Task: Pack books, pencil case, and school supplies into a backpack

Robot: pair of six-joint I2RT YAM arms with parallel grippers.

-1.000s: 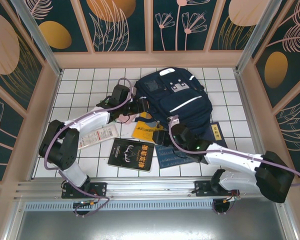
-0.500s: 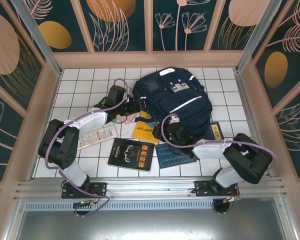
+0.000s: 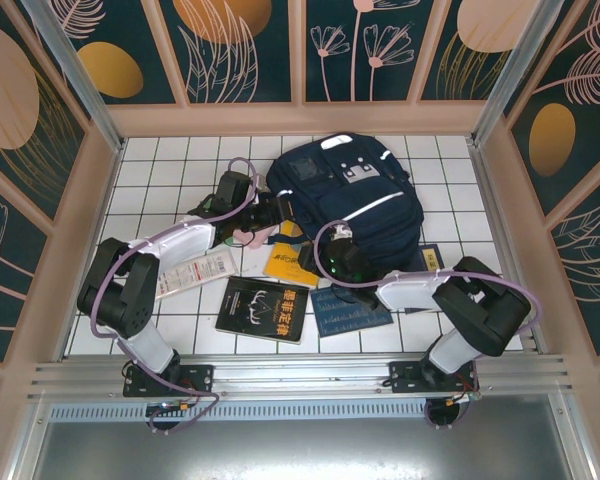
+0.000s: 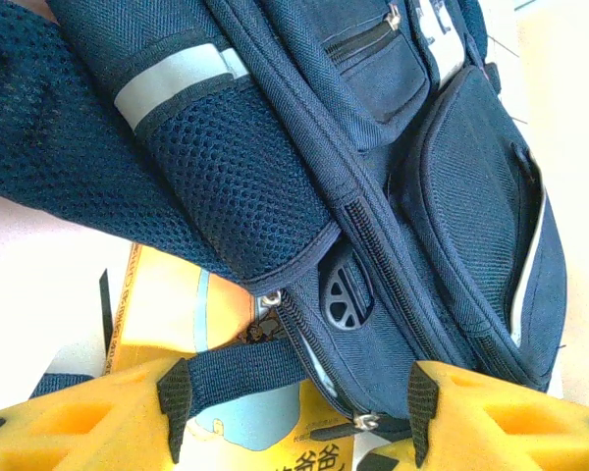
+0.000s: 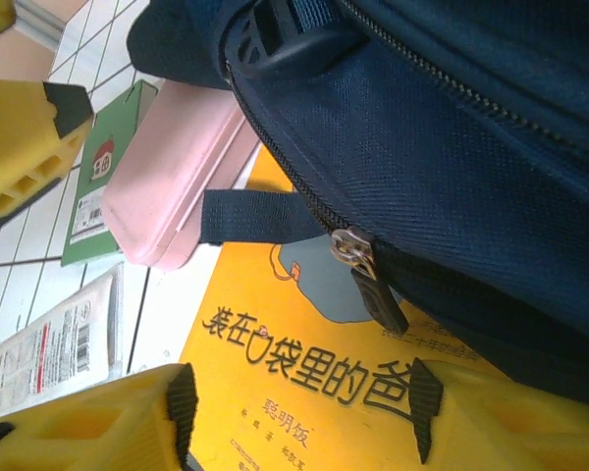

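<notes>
The navy backpack (image 3: 348,195) lies at the back middle of the tiles, its near edge resting on an orange-yellow book (image 3: 288,265). My left gripper (image 3: 273,213) is open at the backpack's left lower corner. In the left wrist view the left gripper (image 4: 294,407) straddles a dark strap (image 4: 240,368) and the zipper edge. My right gripper (image 3: 323,262) is open over the orange-yellow book (image 5: 304,373), just below a zipper pull (image 5: 358,257). The pink pencil case (image 5: 167,191) lies beside a small green book (image 5: 98,172) and the whitish packet (image 5: 49,348).
A black book (image 3: 263,308) and a blue book (image 3: 348,312) lie near the front, and another blue book (image 3: 432,262) pokes out to the right of the backpack. The whitish packet (image 3: 193,272) lies by the left arm. Wooden walls (image 3: 90,200) ring the tiles.
My right arm has folded and its gripper has come down to the backpack's near edge over the orange-yellow book, opening a little wider. The left gripper has barely moved.
</notes>
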